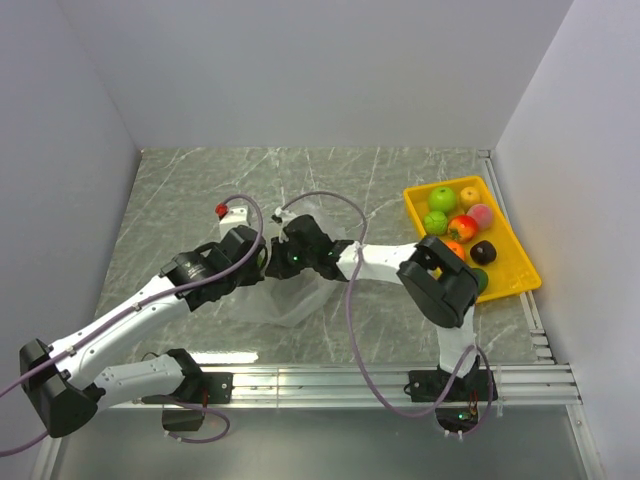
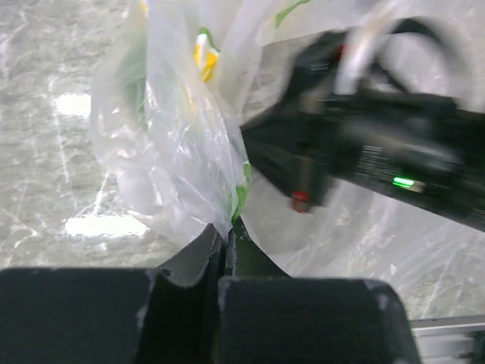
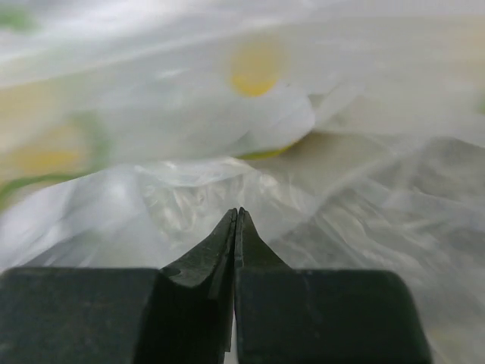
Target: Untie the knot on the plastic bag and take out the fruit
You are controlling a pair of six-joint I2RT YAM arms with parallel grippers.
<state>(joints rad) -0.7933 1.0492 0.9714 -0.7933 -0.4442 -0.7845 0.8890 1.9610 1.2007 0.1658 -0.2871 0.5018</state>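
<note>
The clear crinkled plastic bag [image 1: 295, 300] hangs between both grippers over the middle of the table. My left gripper [image 1: 262, 268] is shut on a fold of its film [image 2: 189, 174], with its tips [image 2: 227, 229] pinching the film. My right gripper [image 1: 283, 265] faces it closely, and its black body shows in the left wrist view [image 2: 364, 144]. Its jaws [image 3: 236, 214] are shut with bag film [image 3: 333, 220] lying beyond the tips. Blurred yellow and green print shows on the film [image 2: 204, 57] [image 3: 254, 72]. I cannot pick out the knot.
A yellow tray [image 1: 515, 232] at the right holds several fruits, among them a green apple [image 1: 442, 198] and a dark plum [image 1: 483, 251]. A small white camera mount with a red plug sits on the left arm. Grey walls close in the table.
</note>
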